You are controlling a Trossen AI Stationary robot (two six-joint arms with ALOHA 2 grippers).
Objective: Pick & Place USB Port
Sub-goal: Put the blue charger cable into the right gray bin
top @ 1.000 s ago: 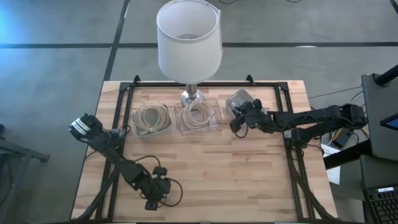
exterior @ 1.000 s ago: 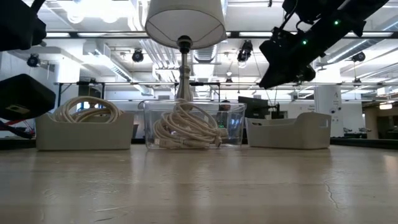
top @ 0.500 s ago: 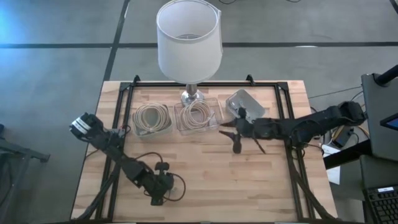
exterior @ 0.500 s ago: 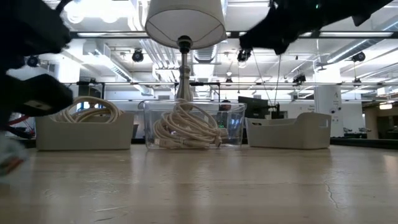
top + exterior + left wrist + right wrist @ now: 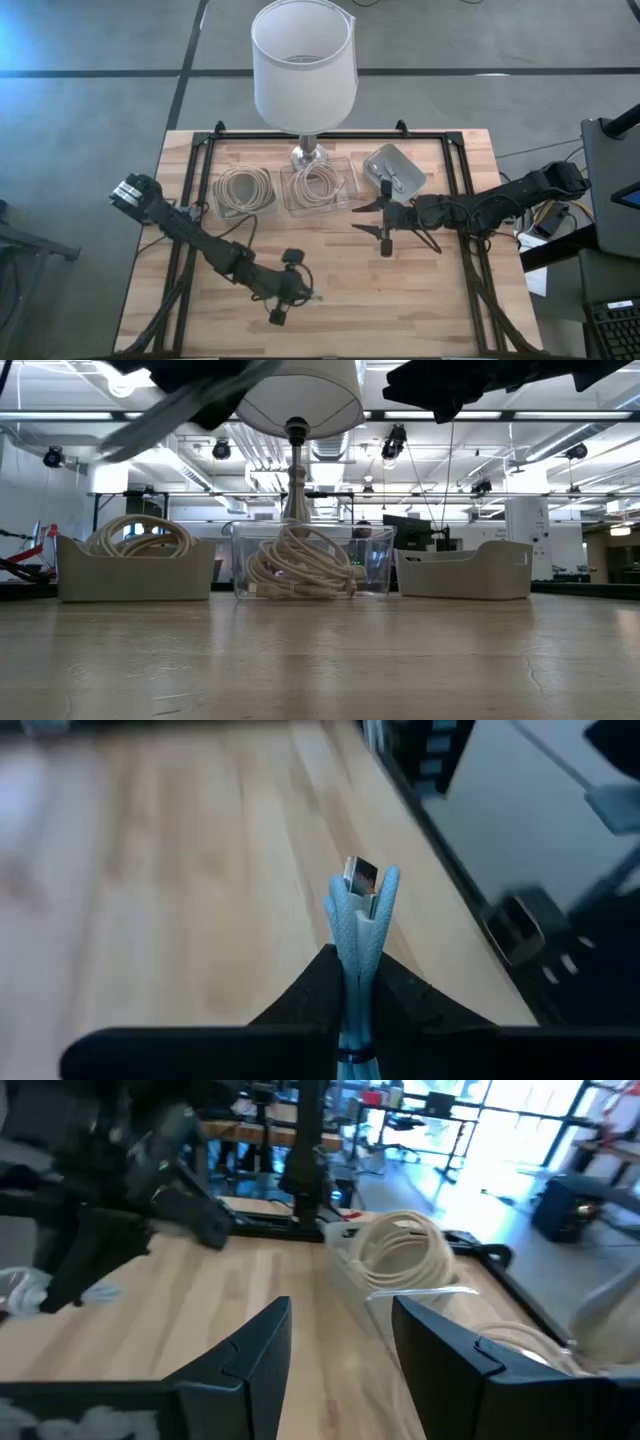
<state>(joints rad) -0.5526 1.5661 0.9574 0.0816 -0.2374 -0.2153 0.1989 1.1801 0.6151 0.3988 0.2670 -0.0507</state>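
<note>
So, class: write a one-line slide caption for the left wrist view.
Left gripper shut on a light blue USB cable above the wooden table.

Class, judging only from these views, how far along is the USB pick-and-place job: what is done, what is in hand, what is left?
Done: the pick. The left gripper has its jaws shut on a light blue USB cable, plug end showing. In hand: it carries the cable above the wooden table. Left: the placing; which bin is meant cannot be told. The right gripper hangs open, empty, near the grey tray.
</note>
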